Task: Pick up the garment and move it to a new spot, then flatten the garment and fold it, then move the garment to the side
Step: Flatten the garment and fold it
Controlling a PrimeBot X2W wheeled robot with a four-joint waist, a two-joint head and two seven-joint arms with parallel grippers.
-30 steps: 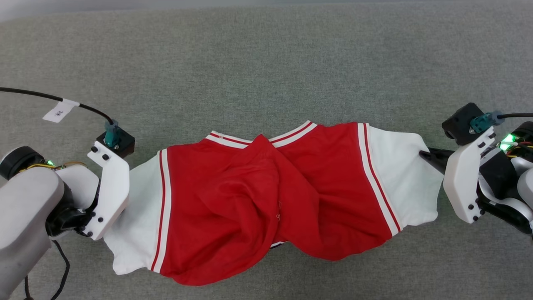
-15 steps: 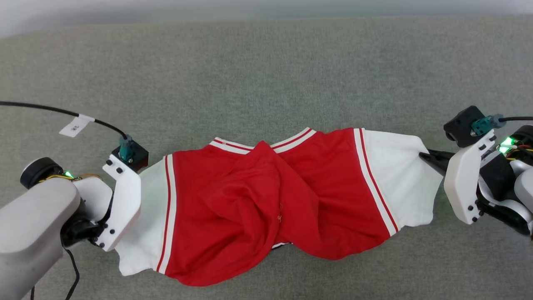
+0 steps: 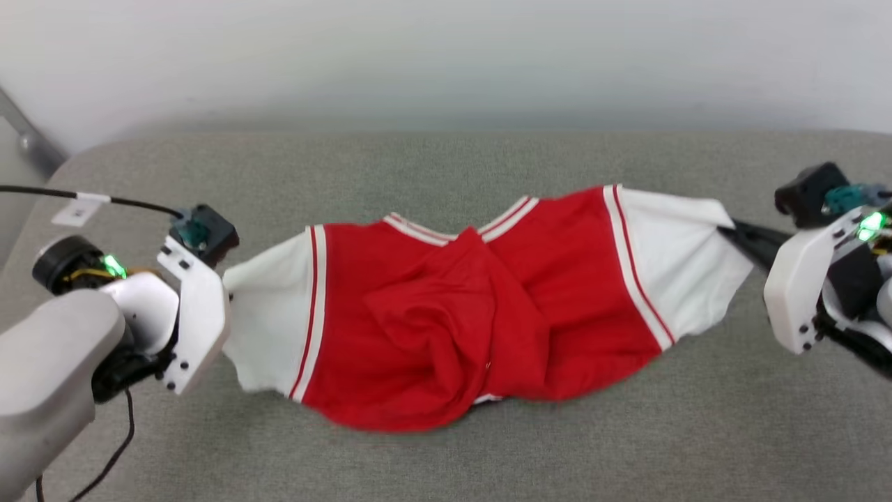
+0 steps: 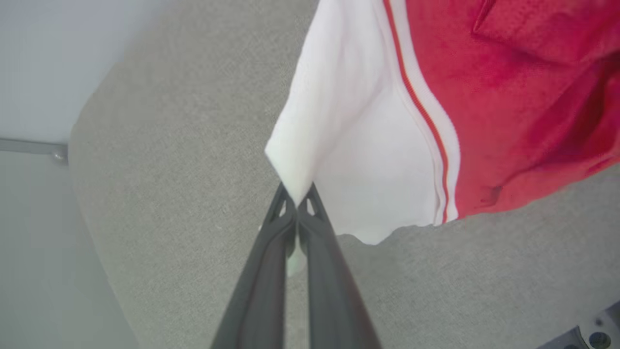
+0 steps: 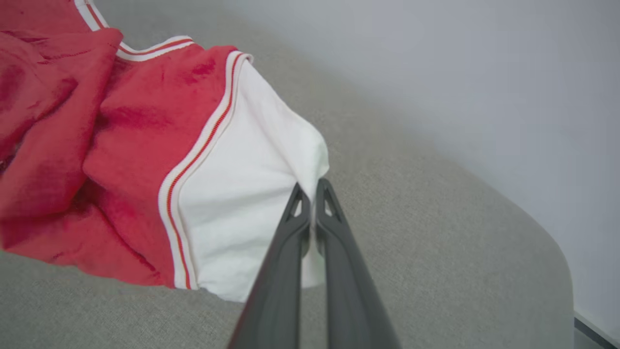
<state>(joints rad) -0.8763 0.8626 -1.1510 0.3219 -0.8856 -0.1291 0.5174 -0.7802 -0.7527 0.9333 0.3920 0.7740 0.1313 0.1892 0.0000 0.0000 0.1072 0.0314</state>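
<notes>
Left gripper (image 4: 296, 202) and right gripper (image 5: 312, 198) are pinching opposite white sleeves of the crumpled red jersey shirt (image 3: 418, 328), the wrist views revealing clamped fingertips

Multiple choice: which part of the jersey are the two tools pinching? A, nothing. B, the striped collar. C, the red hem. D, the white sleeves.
D: the left tool and right tool are each shut on a white sleeve of the garment.

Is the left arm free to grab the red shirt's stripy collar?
Probably not yet: the left pincer is shut on the red jersey shirt at its white sleeve, and the striped collar lies beyond.
</notes>
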